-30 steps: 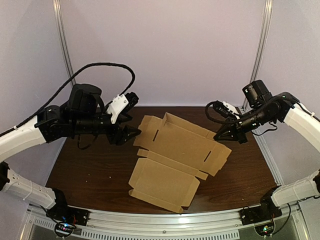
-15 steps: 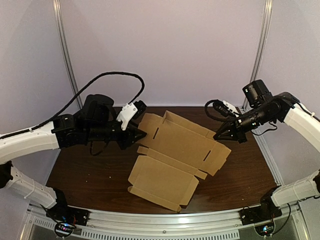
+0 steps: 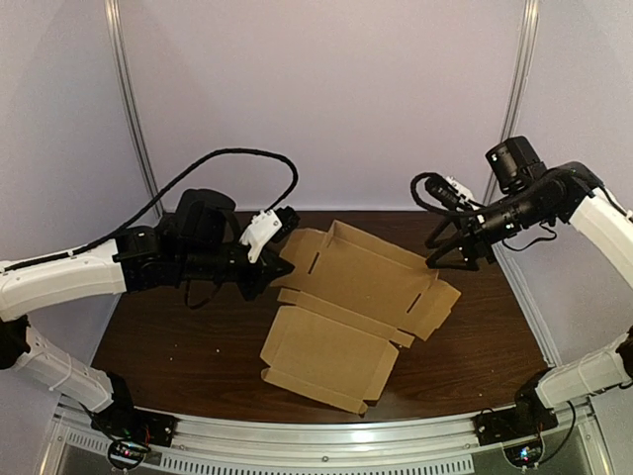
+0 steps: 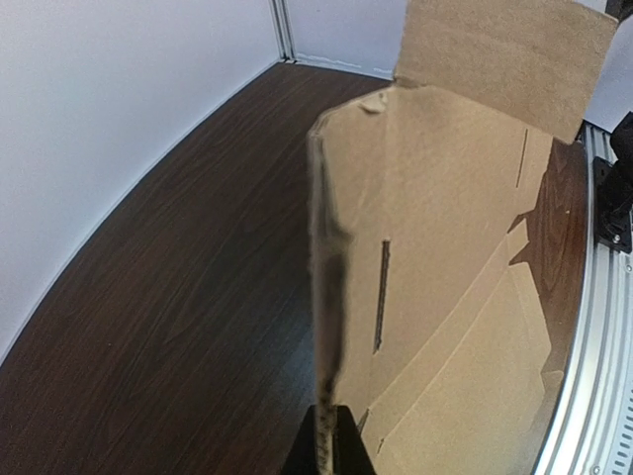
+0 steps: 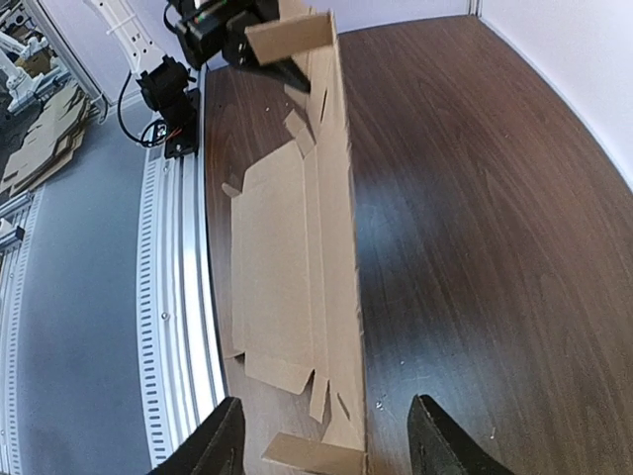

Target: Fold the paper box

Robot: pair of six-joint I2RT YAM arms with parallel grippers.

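A brown cardboard box blank [image 3: 346,297] lies mostly unfolded on the dark wooden table [image 3: 168,346], its back wall and end flaps partly raised. My left gripper [image 3: 279,265] is shut on the blank's left side flap; in the left wrist view the flap's edge [image 4: 328,297] stands upright, pinched at the left gripper [image 4: 332,447]. Above the blank's right end flap, my right gripper [image 3: 451,259] hangs open, touching nothing. In the right wrist view the right gripper [image 5: 326,450] straddles the box blank [image 5: 297,247], which runs away toward the left arm [image 5: 223,25].
An aluminium rail [image 3: 316,450] runs along the table's near edge, also seen as a rail [image 5: 178,297] in the right wrist view. White walls and two metal posts [image 3: 134,129] close off the back. Spare flat cardboard [image 5: 40,148] lies off the table.
My left gripper moved right and closed on the blank's left flap. My right gripper opened and lifted away from the right end. The blank shifted slightly.
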